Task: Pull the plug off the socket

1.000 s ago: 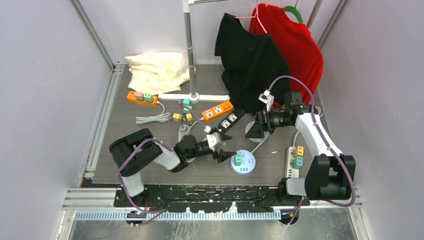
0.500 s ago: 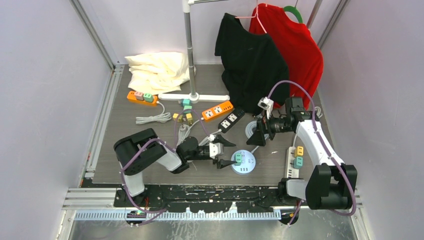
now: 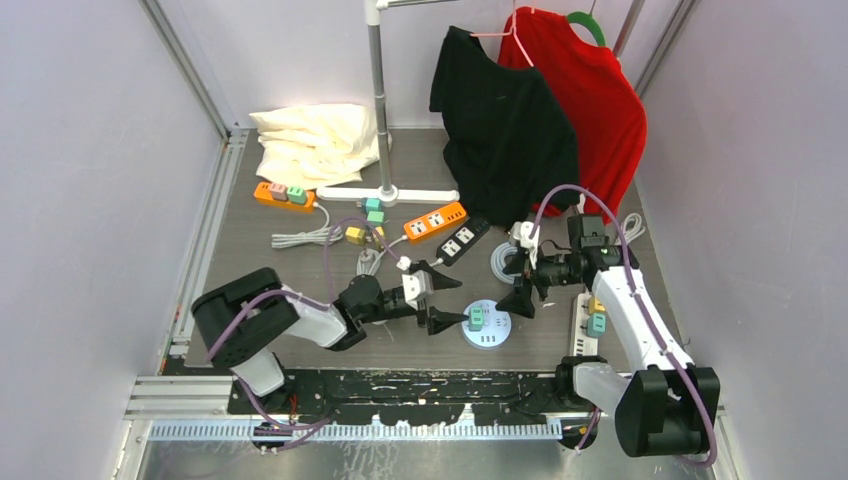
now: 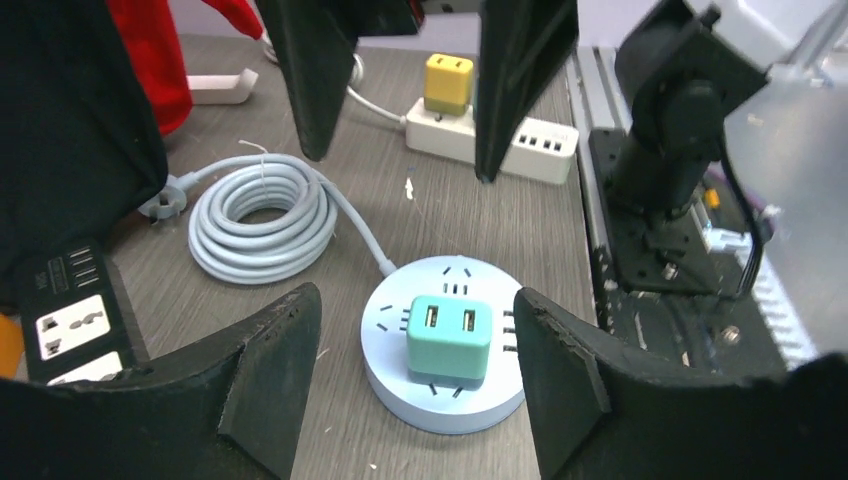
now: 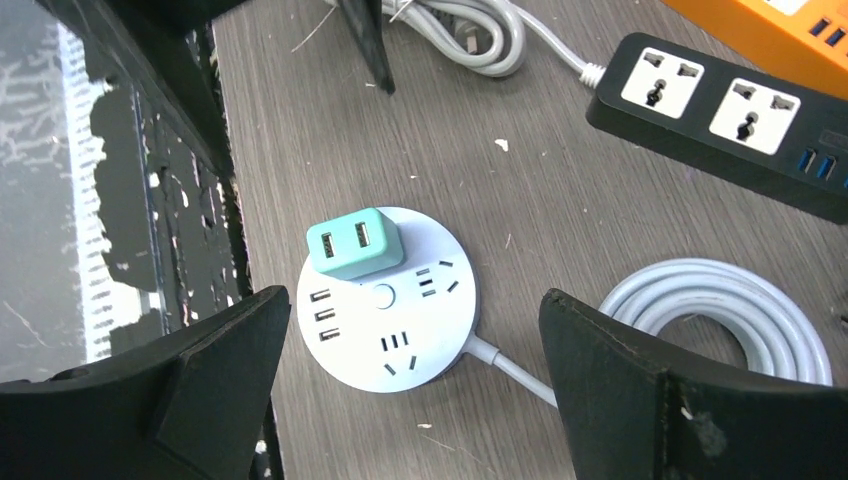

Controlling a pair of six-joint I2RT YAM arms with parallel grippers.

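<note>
The fingers [image 4: 265, 375] of the left gripper [image 4: 415, 292] are held spread, nothing pinched between them, and the teal plug [image 4: 450, 338] is framed in the gap just ahead of their tips, not touched. The plug is seated upright in the round white socket hub [image 4: 480, 408], which lies flat on the table [image 4: 400, 200] near its front edge, between the two arms. The fingers [image 5: 200, 380] of the right gripper [image 5: 415, 295] are spread wide as well, empty, aimed down at the same hub and clear of it. Beside the hub its grey cable [image 4: 262, 222] is coiled; a black power strip [image 5: 730, 115] lies beyond. The approach step is judged to be in hand: no grip is made and the plug is fully seated. Next, the left fingers would need to be carried forward around the plug's sides and closed, the hub presumably pinned down by the right gripper, and the plug drawn straight up so that the light hub is not lifted with it.
</note>
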